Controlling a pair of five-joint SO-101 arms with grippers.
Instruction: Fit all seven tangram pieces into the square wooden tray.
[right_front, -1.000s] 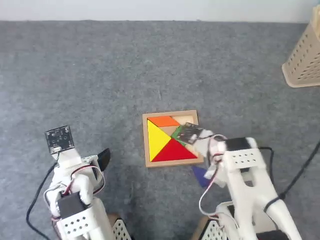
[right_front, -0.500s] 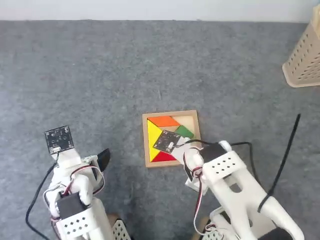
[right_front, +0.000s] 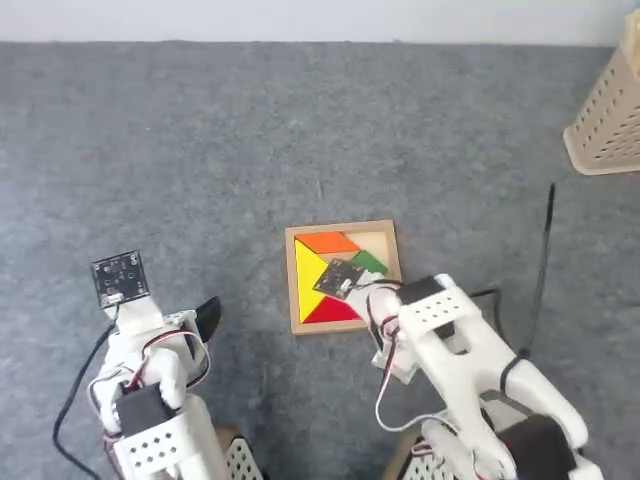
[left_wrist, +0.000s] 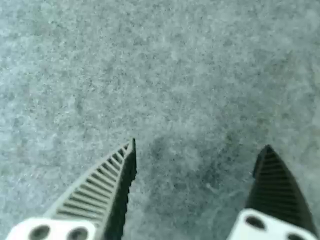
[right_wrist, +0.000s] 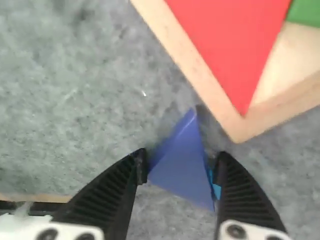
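Observation:
The square wooden tray lies mid-table and holds an orange piece, a yellow triangle, a red triangle and a green piece. My right arm hangs over the tray's near right corner. In the right wrist view my right gripper is shut on a blue triangle that lies on the carpet just outside the tray's rim, beside the red triangle. My left gripper stands open over bare carpet at the near left.
A beige perforated basket stands at the far right edge. A black cable rises beside the right arm. Grey carpet covers the table all around the tray.
The right arm swung from over the tray's right side down to its near right corner and now brackets the blue triangle. The left arm kept still.

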